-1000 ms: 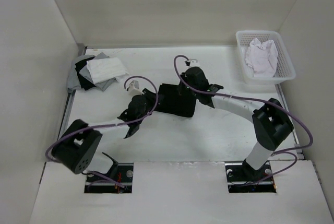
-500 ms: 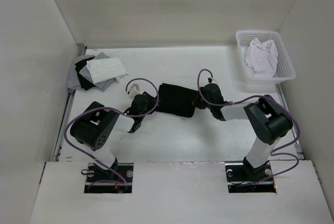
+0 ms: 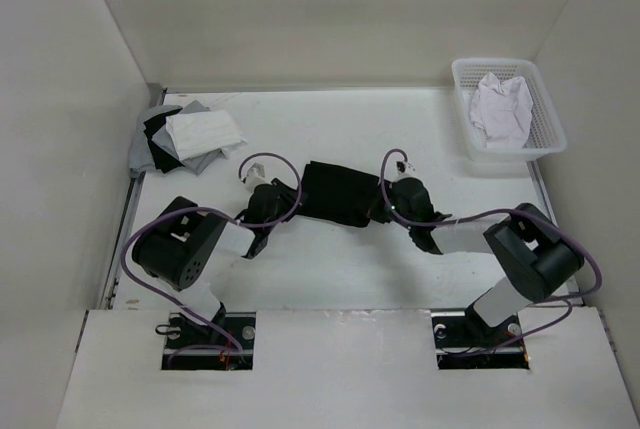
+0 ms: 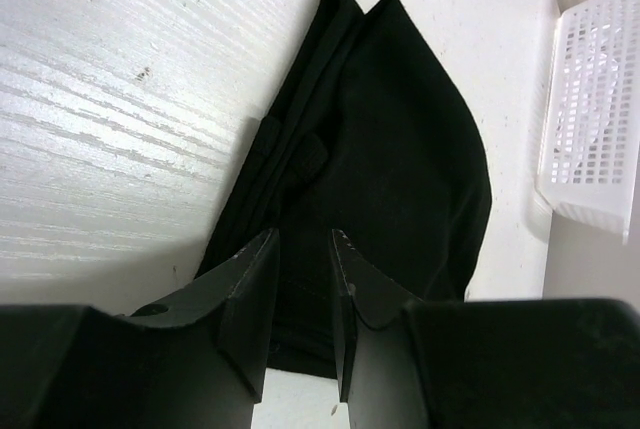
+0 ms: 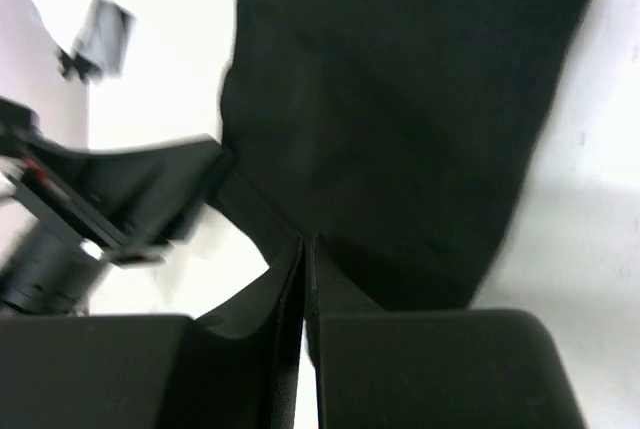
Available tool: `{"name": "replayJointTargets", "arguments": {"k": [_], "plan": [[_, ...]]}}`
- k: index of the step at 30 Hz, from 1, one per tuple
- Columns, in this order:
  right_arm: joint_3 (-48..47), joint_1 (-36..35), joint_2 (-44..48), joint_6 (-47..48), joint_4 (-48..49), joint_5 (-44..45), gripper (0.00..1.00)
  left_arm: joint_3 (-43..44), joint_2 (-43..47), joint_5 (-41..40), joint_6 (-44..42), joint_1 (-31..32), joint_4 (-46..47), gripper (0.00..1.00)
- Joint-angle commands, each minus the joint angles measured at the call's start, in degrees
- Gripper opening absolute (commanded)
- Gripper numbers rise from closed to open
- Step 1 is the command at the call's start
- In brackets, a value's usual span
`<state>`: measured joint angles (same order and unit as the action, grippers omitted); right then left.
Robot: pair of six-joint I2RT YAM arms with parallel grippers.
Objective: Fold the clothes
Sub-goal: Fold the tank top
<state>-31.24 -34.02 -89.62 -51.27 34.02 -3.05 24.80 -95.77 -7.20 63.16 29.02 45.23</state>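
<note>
Broadly, the white table [image 3: 330, 269] carries the clothes [image 3: 340, 192] at the middle of the overhead frame, gathered into a compact black oblong. The pile of garments [image 3: 185, 137] at upper left and the basket [image 3: 548, 139] at upper right lie well apart from it. The left gripper [image 4: 300, 241] sits at the bundle's left end, its fingers apart with a narrow gap over layered hems. The right gripper [image 5: 303, 242] meets the right end with fingers all but together, and blur hides whether any cloth is nipped. The step looks like tidying the last fold. Doing it well probably means pressing loose layers flat and lifting straight off, so no hem drags the stack open.
</note>
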Motion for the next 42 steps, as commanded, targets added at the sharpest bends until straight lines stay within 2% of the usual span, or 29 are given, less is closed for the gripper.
{"name": "replayJointTargets", "arguments": {"k": [1,8,12,17,22,27,31,34,42], "plan": [[1.9,-0.7,-1.6,-0.9,4.1,0.2,0.09,-0.9,2.9,0.3,0.4,0.4,2.1,0.24],[3.6,-1.4,-2.1,-1.6,3.0,1.7,0.08,-1.7,6.7,0.1,-0.3,-0.8,1.3,0.25],[2.7,-1.4,1.3,-0.8,-1.8,2.7,0.10,-1.9,11.8,0.4,-1.1,-2.5,-1.5,0.25],[0.4,-1.7,11.6,3.4,-6.9,2.3,0.28,-2.4,22.0,-0.4,-4.8,-4.3,-8.1,0.29],[-2.2,0.3,22.0,7.8,-13.6,3.4,0.39,-2.6,31.2,-2.5,-11.4,-5.9,-18.2,0.35],[0.0,3.7,33.3,11.4,-14.6,10.8,0.49,-1.8,37.4,-4.4,-16.3,-7.1,-28.7,0.42],[7.9,5.0,38.5,11.5,-9.3,19.6,0.52,1.5,37.9,-6.1,-19.6,-7.4,-37.9,0.46],[11.2,7.4,39.8,10.4,-7.9,21.6,0.53,3.1,36.5,-7.0,-20.5,-8.2,-42.1,0.47],[12.0,9.9,37.2,8.8,-6.1,19.8,0.53,5.0,31.5,-6.8,-23.4,-6.7,-39.3,0.46]]}}
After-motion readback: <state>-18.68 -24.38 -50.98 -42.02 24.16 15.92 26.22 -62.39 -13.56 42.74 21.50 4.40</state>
